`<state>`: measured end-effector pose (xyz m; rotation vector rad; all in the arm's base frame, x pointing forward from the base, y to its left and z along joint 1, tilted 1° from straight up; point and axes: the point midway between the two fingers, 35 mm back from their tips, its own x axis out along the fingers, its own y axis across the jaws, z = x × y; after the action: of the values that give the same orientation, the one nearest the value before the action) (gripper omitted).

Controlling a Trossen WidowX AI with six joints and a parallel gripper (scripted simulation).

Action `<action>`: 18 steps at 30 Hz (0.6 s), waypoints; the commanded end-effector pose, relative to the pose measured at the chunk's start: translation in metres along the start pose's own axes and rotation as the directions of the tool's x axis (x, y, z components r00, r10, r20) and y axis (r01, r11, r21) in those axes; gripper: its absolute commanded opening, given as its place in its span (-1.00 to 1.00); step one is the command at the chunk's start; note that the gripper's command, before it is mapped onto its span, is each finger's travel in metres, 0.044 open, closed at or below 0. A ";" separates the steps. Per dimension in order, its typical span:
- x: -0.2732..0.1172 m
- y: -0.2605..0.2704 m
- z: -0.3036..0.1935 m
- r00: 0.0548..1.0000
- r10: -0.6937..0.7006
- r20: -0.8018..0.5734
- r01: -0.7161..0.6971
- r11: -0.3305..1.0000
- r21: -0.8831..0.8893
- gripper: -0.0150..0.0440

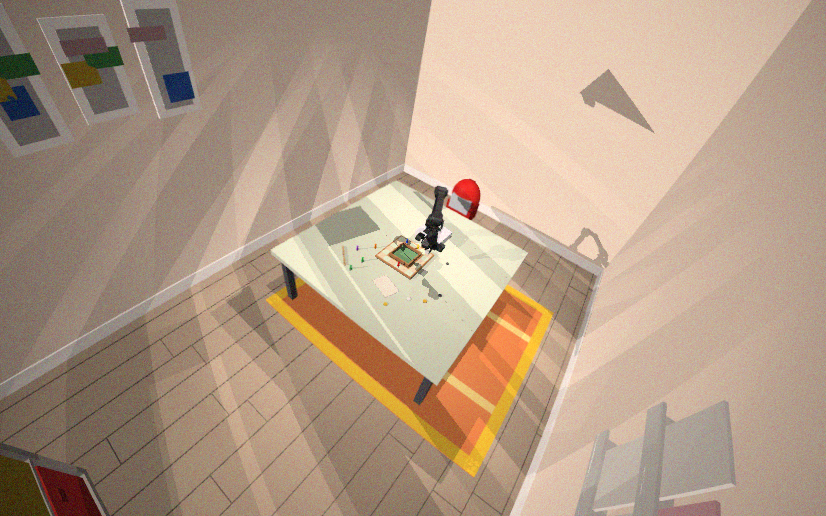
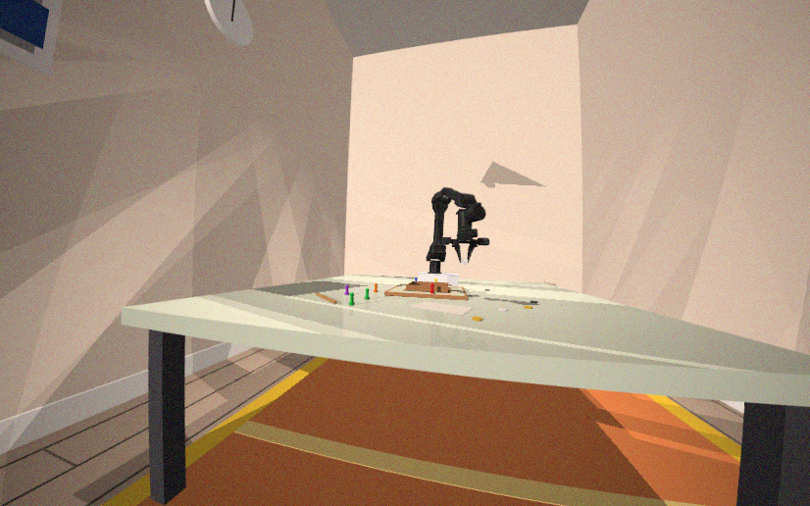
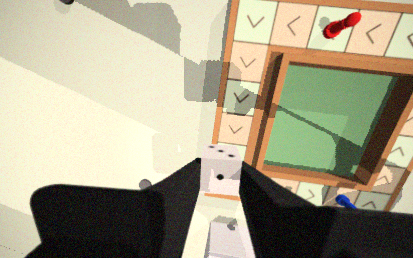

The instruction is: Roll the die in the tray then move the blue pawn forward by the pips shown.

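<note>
My gripper (image 3: 219, 165) (image 2: 465, 260) is shut on the white die (image 3: 220, 170) and holds it well above the table, beside the board. The die shows one pip on one face and three on another. The tray (image 3: 269, 112) with a green floor (image 3: 322, 115) sits in the middle of the board and nothing lies on the part of its floor in view. The blue pawn (image 3: 344, 201) (image 1: 407, 241) (image 2: 416, 279) stands on the board's arrow track, partly hidden by a finger in the wrist view. A red pawn (image 3: 342, 26) (image 1: 398, 264) (image 2: 431, 288) stands on the far row of squares.
A yellow pawn (image 2: 435, 280) shows behind the tray wall. Two green pawns (image 1: 362, 259) (image 1: 351, 267), a purple pawn (image 1: 357, 247), an orange pawn (image 1: 375, 246) and a wooden stick (image 1: 344, 255) are left of the board. A pale card (image 1: 385, 285) and small yellow discs (image 1: 385, 303) (image 1: 424, 301) lie in front.
</note>
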<state>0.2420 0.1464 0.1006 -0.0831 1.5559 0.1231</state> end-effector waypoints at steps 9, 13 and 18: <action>0.014 -0.057 0.014 1.000 -0.006 -0.002 0.006 0.999 0.037 -0.49; 0.018 -0.077 0.017 1.000 -0.008 -0.002 0.008 0.999 0.050 -0.49; 0.022 -0.101 0.017 1.000 -0.010 -0.002 0.010 0.998 0.067 -0.49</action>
<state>0.2711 0.0653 0.0811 -0.0412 1.5554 0.0730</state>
